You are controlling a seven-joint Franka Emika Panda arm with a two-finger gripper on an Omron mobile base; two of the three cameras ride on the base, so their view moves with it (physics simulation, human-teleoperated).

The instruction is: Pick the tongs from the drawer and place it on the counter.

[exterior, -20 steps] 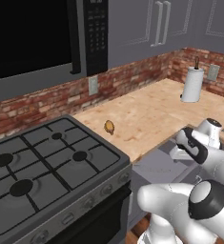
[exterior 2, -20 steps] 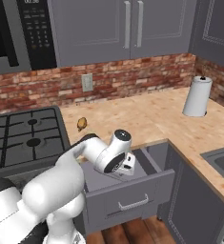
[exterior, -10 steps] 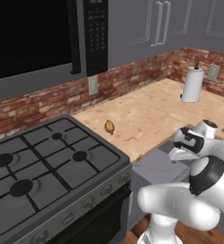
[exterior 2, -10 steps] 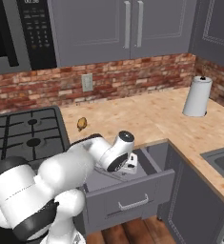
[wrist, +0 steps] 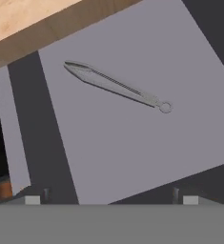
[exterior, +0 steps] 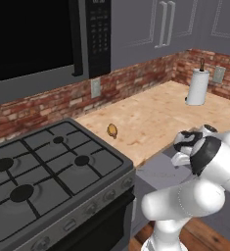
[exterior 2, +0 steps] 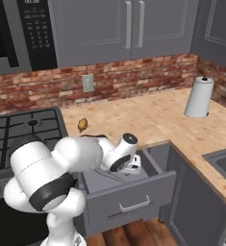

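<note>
Hand view looks down into the drawer [wrist: 147, 157], where the tongs [wrist: 114, 86] lie flat and diagonal — ahead of the wide-open, empty fingers [wrist: 32, 199], untouched, beside the bench [wrist: 23, 19].

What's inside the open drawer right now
The drawer holds the tongs, lying flat on its grey floor, untouched. From the right base view, the arm covers part of the inside, so that corner can't be checked.

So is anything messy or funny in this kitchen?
A little. A small yellow-brown lump lies loose on the counter beside the stove. The tongs lie flat and tidy in the open drawer.
</note>
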